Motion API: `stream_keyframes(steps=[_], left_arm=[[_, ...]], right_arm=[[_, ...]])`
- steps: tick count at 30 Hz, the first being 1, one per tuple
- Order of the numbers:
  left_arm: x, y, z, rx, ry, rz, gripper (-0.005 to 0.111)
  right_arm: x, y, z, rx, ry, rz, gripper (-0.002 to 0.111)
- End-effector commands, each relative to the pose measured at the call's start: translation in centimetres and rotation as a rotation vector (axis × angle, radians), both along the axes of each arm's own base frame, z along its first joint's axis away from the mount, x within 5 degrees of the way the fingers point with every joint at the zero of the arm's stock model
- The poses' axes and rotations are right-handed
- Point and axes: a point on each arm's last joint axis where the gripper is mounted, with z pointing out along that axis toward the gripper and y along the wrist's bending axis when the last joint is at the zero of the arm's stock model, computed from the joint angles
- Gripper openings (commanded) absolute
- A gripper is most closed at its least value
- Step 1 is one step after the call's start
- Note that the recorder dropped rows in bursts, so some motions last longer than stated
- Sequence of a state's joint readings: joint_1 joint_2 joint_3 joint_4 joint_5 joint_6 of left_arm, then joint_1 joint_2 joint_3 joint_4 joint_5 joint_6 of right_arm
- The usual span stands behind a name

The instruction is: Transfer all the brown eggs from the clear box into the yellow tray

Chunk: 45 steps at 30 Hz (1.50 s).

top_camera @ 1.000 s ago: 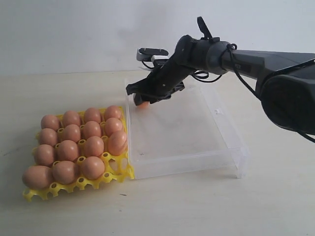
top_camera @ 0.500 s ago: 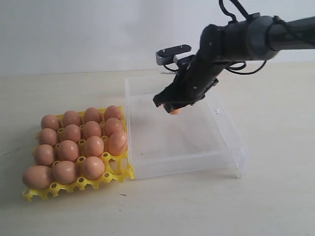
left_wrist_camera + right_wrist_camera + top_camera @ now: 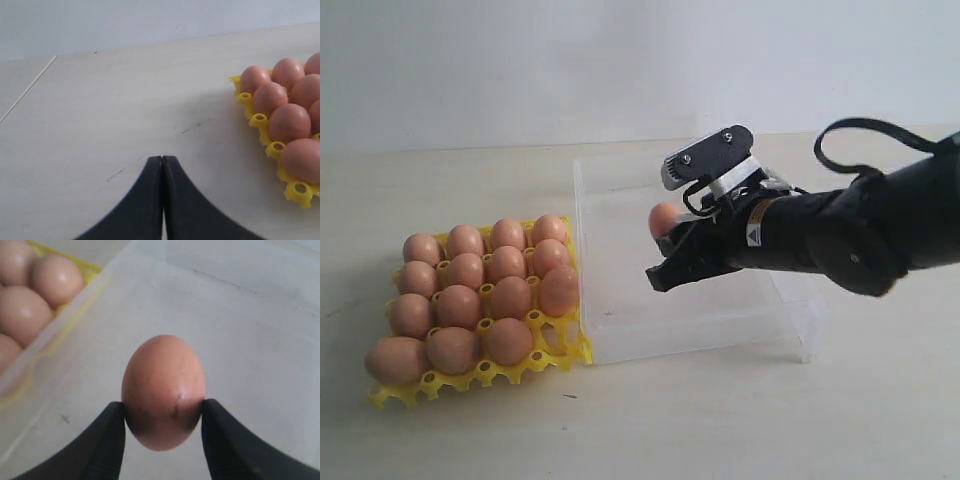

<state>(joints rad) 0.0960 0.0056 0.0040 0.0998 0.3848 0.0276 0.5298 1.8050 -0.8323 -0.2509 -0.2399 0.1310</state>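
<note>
Brown shell shows in the exterior view: one held egg (image 3: 665, 218) sits in the right gripper (image 3: 667, 243), lifted above the floor of the clear box (image 3: 720, 322), over the box's left half. No other egg is visible in the box. The yellow tray (image 3: 480, 378) lies to the left of the box, just beside its left wall, so the egg has to travel leftward over that wall. The brown eggs (image 3: 457, 305) already fill the tray, apart from what looks like one empty cell (image 3: 555, 345) at the front corner nearest the box. The left arm is not seen here, so the right arm is plainly the one placed for the move.

From the left wrist view, the left gripper (image 3: 163, 165) has its fingers pressed together with nothing between them. It hangs over the bare table (image 3: 125, 100), with the tray's outer edge and several seated eggs off to one side.

From the right wrist view, the two dark fingers (image 3: 112, 440) stand partly open, clamped on the egg's flanks near its widest part. The egg's long axis runs along the fingers and points out ahead of them, across the closing line, and most of the shell projects past the tips. Which end is the blunt one I cannot tell. Beyond it lie the box floor and, through the wall, tray eggs.
</note>
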Motion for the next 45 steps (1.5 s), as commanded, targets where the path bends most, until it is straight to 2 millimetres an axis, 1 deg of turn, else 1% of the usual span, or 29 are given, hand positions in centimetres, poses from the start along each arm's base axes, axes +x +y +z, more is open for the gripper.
stream_keyframes(steps=[1, 2, 4, 5, 7, 13, 15, 17, 20, 22, 23, 25, 28, 30, 32, 34, 35, 39, 41, 45], left_arm=[[0.0, 0.0, 0.2, -0.002, -0.018, -0.006, 0.0], [0.0, 0.0, 0.2, -0.002, -0.018, -0.006, 0.0], [0.0, 0.0, 0.2, -0.002, -0.018, -0.006, 0.0], [0.0, 0.0, 0.2, -0.002, -0.018, -0.006, 0.0], [0.0, 0.0, 0.2, -0.002, -0.018, -0.006, 0.0], [0.0, 0.0, 0.2, -0.002, -0.018, -0.006, 0.0], [0.0, 0.0, 0.2, -0.002, -0.018, -0.006, 0.0], [0.0, 0.0, 0.2, -0.002, -0.018, -0.006, 0.0], [0.0, 0.0, 0.2, -0.002, -0.018, -0.006, 0.0], [0.0, 0.0, 0.2, -0.002, -0.018, -0.006, 0.0], [0.0, 0.0, 0.2, -0.002, -0.018, -0.006, 0.0], [0.0, 0.0, 0.2, -0.002, -0.018, -0.006, 0.0], [0.0, 0.0, 0.2, -0.002, -0.018, -0.006, 0.0], [0.0, 0.0, 0.2, -0.002, -0.018, -0.006, 0.0], [0.0, 0.0, 0.2, -0.002, -0.018, -0.006, 0.0], [0.0, 0.0, 0.2, -0.002, -0.018, -0.006, 0.0], [0.0, 0.0, 0.2, -0.002, -0.018, -0.006, 0.0], [0.0, 0.0, 0.2, -0.002, -0.018, -0.006, 0.0], [0.0, 0.0, 0.2, -0.002, -0.018, -0.006, 0.0], [0.0, 0.0, 0.2, -0.002, -0.018, -0.006, 0.0]], right_arm=[[-1.8, 1.8, 1.6, 0.291, -0.055, 0.169, 0.0], [-2.4, 2.5, 1.9, 0.366, -0.031, 0.247, 0.0], [-3.1, 3.2, 2.1, 0.428, -0.02, 0.35, 0.0], [-3.2, 3.3, 2.1, 0.449, -0.007, 0.362, 0.0], [-3.4, 3.5, 1.3, 0.474, 0.057, 0.376, 0.0], [-4.7, 5.4, -0.9, 0.448, 0.162, 0.421, 0.0], [-4.5, 5.8, -1.8, 0.434, 0.189, 0.419, 0.0], [-3.9, 5.8, -2.1, 0.407, 0.208, 0.38, 0.0], [-3.6, 5.9, -1.9, 0.399, 0.199, 0.375, 0.0], [-3.6, 5.8, -1.0, 0.396, 0.173, 0.375, 0.0], [-3.5, 5.6, -0.2, 0.379, 0.152, 0.361, 0.0], [-3.2, 4.5, 1.4, 0.274, 0.107, 0.278, 0.0], [-2.8, 1.3, 4.0, 0.038, 0.062, 0.025, 0.0], [-3.4, -1.2, 5.7, -0.093, 0.079, -0.142, 0.0], [-4.4, -3.1, 7.1, -0.164, 0.102, -0.25, 0.0], [-5.5, -4.4, 8.1, -0.161, 0.108, -0.305, 0.0], [-6.4, -5.1, 8.7, -0.136, 0.104, -0.322, 0.0], [-9.0, -7.4, 10.1, -0.011, 0.078, -0.357, 0.0], [-10.3, -8.7, 10.3, 0.042, 0.063, -0.39, 0.0], [-12.3, -10.9, 9.7, 0.082, 0.068, -0.451, 0.0]])
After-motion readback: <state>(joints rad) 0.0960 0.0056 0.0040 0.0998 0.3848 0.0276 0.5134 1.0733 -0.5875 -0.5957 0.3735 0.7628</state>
